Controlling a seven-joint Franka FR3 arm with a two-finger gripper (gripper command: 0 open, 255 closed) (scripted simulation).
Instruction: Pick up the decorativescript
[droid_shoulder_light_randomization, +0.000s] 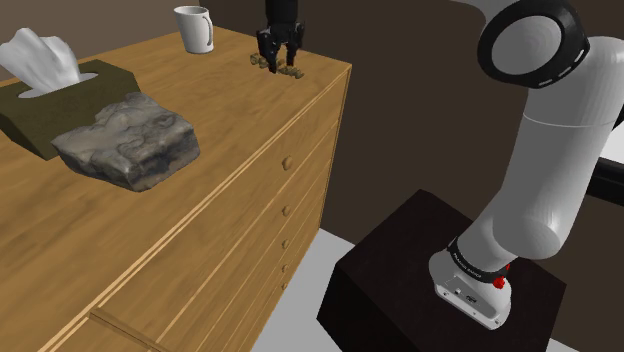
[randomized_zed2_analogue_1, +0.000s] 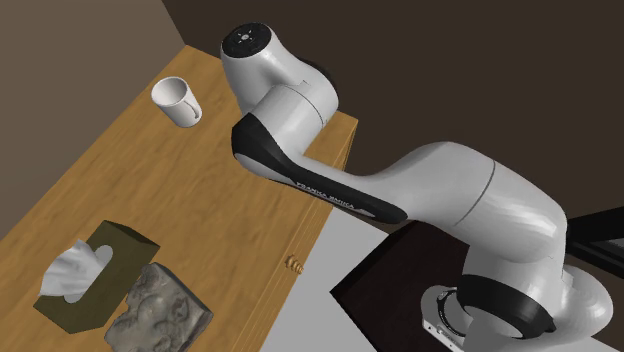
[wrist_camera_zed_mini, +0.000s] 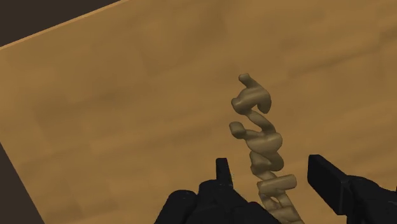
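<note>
The tan, looping decorative script ornament (droid_shoulder_light_randomization: 276, 67) (wrist_camera_zed_mini: 257, 137) lies flat on the top of the light wooden chest of drawers (droid_shoulder_light_randomization: 230, 130) (wrist_camera_zed_mini: 127, 95), close to the far corner in the shoulder view and near the front edge. Its curls run in a line like joined handwriting, but I cannot read a word in it.

My black end effector (droid_shoulder_light_randomization: 280, 55) (wrist_camera_zed_mini: 273, 181) hangs directly over it, pointing down. The fingers (wrist_camera_zed_mini: 324, 181) stand wide apart. In the wrist view the near end of the script passes between them, and neither finger touches it.

To the shoulder view's left of the script, at the back of the top, a white mug (droid_shoulder_light_randomization: 195, 28) (randomized_zed2_analogue_1: 177, 102) stands with its handle towards my end effector. Well apart from both, at the other end of the top, sits an olive tissue box (droid_shoulder_light_randomization: 45, 112) (randomized_zed2_analogue_1: 100, 280) with a white tissue sticking out. A grey, rough stone-like slab (droid_shoulder_light_randomization: 125, 145) (randomized_zed2_analogue_1: 158, 310) lies just beside it.

Small round knobs (droid_shoulder_light_randomization: 287, 162) run down the drawer fronts. My white arm (randomized_zed2_analogue_1: 450, 190) rises from the dark box stand (droid_shoulder_light_randomization: 420, 270), and the black band on its link carries white lettering (randomized_zed2_analogue_1: 335, 192) that reads FRANKA EMIKA.
</note>
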